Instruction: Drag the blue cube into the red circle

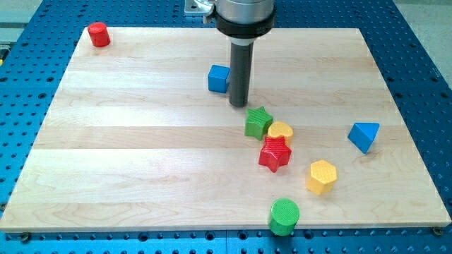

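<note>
The blue cube [218, 78] sits on the wooden board near the view's top centre. The red circle, a short red cylinder [99, 34], stands at the board's top left corner, far from the cube. My tip [239, 104] is on the board just right of the blue cube and slightly below it, close beside it; I cannot tell whether the rod touches it. The rod hangs from the dark arm end at the view's top.
A green star [258, 122], a yellow heart [280, 131] and a red star [275, 154] cluster below my tip. A yellow hexagon [321, 176], a blue triangle [363, 135] and a green cylinder [284, 216] lie toward the bottom right. The wooden board [141, 141] rests on a blue perforated table.
</note>
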You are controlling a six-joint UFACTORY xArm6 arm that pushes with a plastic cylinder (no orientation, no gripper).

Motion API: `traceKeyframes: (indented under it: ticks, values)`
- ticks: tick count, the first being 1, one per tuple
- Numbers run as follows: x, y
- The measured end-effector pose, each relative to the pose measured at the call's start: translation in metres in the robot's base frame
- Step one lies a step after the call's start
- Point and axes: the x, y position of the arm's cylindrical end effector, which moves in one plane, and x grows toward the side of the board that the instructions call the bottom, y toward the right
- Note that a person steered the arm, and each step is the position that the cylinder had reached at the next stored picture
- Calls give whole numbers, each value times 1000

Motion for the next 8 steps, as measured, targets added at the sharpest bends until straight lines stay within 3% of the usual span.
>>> traceKeyframes:
  ticks: [1, 3, 4, 5, 6, 7, 8]
  values:
    - [-46, -61]
    - [-64, 15]
    - [-105, -69]
    - [-103, -173]
    - [-104, -65]
    - [-68, -111]
    - [-66, -183]
